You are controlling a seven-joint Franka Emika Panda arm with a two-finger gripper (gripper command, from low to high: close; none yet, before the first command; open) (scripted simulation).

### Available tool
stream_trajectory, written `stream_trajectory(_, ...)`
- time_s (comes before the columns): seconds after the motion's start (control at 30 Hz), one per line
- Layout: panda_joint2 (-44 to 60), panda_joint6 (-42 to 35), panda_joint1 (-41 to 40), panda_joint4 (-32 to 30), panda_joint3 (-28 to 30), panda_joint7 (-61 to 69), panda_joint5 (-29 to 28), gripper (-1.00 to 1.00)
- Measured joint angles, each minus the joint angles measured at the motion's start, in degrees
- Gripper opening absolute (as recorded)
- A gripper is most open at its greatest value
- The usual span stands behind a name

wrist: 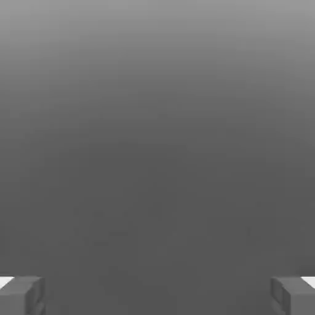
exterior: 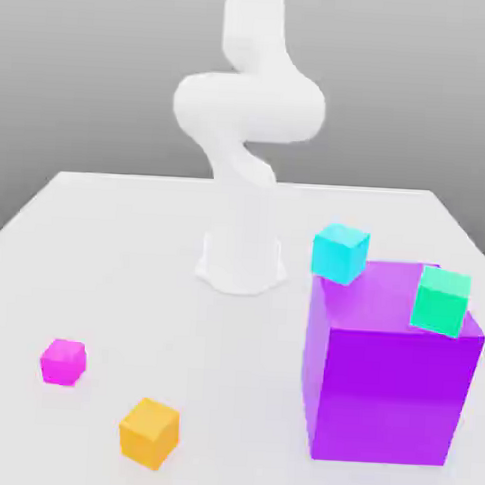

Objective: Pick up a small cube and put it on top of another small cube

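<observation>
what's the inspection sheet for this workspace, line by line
surface: pale, flat tabletop
job's things: magenta cube and orange cube on the tabletop; cyan cube and green cube at the top of the large purple block; no small cube stacked on another
clutter: nothing seen beyond the purple block
claw: open, nothing between its fingertips
cables: nothing seen
surroundings: white arm standing on the tabletop, plain grey backdrop

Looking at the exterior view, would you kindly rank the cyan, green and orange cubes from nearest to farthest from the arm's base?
1. Cyan cube: purple box's far-left corner.
2. Green cube, box's near-right corner, and orange cube, front left: too close to call.
</observation>
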State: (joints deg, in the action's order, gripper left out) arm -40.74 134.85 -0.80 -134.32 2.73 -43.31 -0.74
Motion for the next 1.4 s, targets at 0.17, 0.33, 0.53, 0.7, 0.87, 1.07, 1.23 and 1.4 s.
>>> stream_trajectory(0.17, 10.61, 6.45, -1.84, -5.28, 6.16, 5.73, -0.96, 0.0)
stream_trajectory(0.33, 20.79, 12.65, -3.74, -10.38, 12.47, 12.06, -0.77, 0.0)
stream_trajectory(0.53, 33.37, 20.11, -6.35, -16.49, 19.46, 21.53, 2.08, 0.0)
stream_trajectory(0.7, 44.33, 26.17, -11.76, -21.52, 21.76, 31.74, 7.7, 0.0)
stream_trajectory(0.87, 54.99, 33.42, -19.06, -20.59, 13.09, 41.46, 18.83, 0.0)
stream_trajectory(1.07, 60.2, 37.39, -24.49, -19.31, 6.63, 45.09, 23.47, -1.0)
stream_trajectory(1.23, 58.62, 36.19, -23.33, -19.74, 8.19, 43.7, 21.66, -1.0)
stream_trajectory(1.4, 48.72, 29.01, -17.85, -22.21, 16.31, 34.89, 10.02, -1.0)
